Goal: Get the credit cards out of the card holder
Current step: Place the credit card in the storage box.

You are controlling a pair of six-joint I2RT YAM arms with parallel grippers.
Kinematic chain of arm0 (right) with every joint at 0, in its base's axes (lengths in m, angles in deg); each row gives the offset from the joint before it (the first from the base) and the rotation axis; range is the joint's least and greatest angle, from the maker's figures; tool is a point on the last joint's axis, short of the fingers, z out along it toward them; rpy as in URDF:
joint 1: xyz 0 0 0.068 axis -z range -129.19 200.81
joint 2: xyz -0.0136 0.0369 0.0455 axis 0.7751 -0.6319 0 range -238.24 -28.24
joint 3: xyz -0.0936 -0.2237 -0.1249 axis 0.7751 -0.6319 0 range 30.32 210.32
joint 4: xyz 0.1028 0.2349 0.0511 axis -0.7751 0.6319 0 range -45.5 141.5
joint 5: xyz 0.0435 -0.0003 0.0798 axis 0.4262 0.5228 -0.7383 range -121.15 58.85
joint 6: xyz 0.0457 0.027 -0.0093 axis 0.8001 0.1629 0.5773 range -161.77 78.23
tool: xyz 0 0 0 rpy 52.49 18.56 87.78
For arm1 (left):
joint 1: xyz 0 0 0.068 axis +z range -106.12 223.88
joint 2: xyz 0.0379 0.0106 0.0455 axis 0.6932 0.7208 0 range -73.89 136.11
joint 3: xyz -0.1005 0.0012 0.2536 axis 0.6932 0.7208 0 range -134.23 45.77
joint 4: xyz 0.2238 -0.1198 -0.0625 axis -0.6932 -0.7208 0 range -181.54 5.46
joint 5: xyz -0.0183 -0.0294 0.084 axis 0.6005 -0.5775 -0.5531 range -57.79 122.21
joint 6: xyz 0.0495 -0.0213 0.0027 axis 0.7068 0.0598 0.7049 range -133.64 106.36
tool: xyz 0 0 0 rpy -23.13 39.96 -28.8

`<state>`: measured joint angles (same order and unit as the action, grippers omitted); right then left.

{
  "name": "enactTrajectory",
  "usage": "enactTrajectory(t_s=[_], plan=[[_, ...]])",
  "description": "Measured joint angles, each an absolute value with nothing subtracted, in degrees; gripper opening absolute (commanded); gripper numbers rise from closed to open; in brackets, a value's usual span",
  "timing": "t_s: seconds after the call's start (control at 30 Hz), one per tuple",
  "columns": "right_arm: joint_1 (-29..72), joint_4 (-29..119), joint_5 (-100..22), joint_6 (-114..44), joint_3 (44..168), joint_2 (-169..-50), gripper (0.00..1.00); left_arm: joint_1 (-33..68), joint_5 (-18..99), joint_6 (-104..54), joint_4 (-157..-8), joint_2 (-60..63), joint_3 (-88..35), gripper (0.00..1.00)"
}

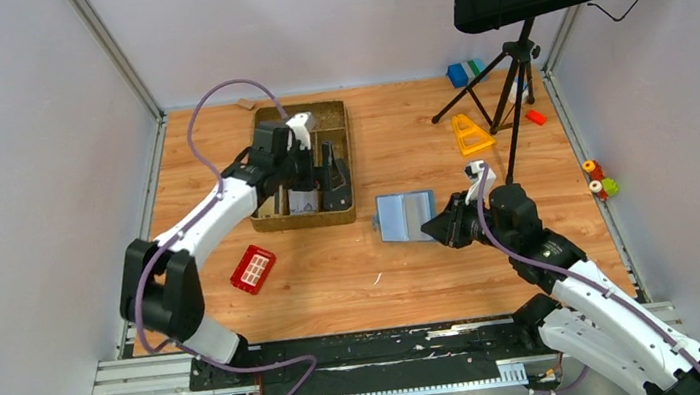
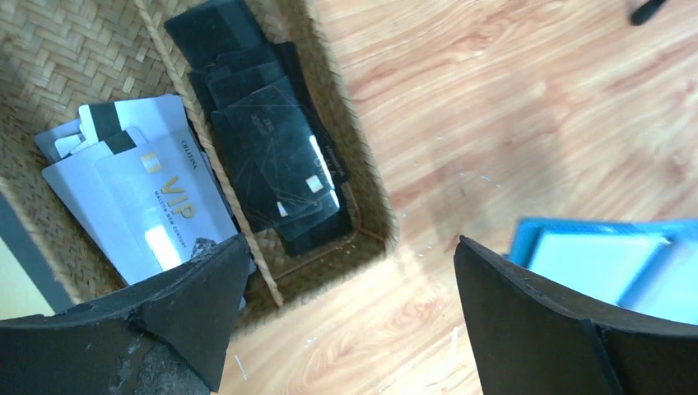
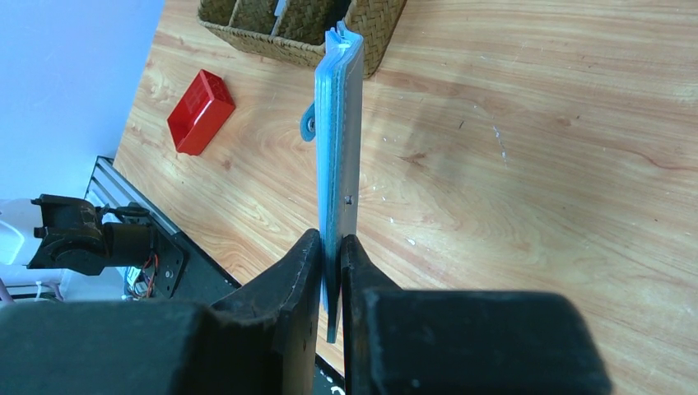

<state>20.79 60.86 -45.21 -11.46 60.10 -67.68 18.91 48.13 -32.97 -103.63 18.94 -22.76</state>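
Observation:
The slate-blue card holder (image 1: 403, 217) is held above the middle of the table, its paler inside facing up. My right gripper (image 1: 439, 230) is shut on its right edge. In the right wrist view the card holder (image 3: 341, 123) shows edge-on between my jaws (image 3: 331, 257). I cannot tell whether cards are still in it. My left gripper (image 1: 333, 174) is open and empty over the tray's near right corner (image 2: 350, 276). White and silver credit cards (image 2: 144, 197) and black cards (image 2: 267, 148) lie in the tray's compartments. The card holder's corner (image 2: 601, 263) shows at the right.
The brown woven divided tray (image 1: 274, 223) stands at the back left. A red block (image 1: 253, 268) lies in front of it. A music stand's tripod (image 1: 510, 72), a yellow triangle (image 1: 470, 132), a blue-green block (image 1: 464, 72) and small toys (image 1: 597, 177) are at the right.

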Motion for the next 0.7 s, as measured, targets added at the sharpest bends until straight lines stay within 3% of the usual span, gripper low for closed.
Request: enactTrajectory(t_s=[0.27, 0.7], plan=[[20.79, 59.77, -45.43, -10.61, 59.47, -67.42, 0.0, 18.91, 54.14, -35.22, -93.73, 2.84, -9.69, 1.0], [20.79, 57.43, -47.12, -6.19, 56.39, -66.46, 0.0, 18.89, 62.29, -39.79, -77.86, -8.94, 9.24, 1.0]])
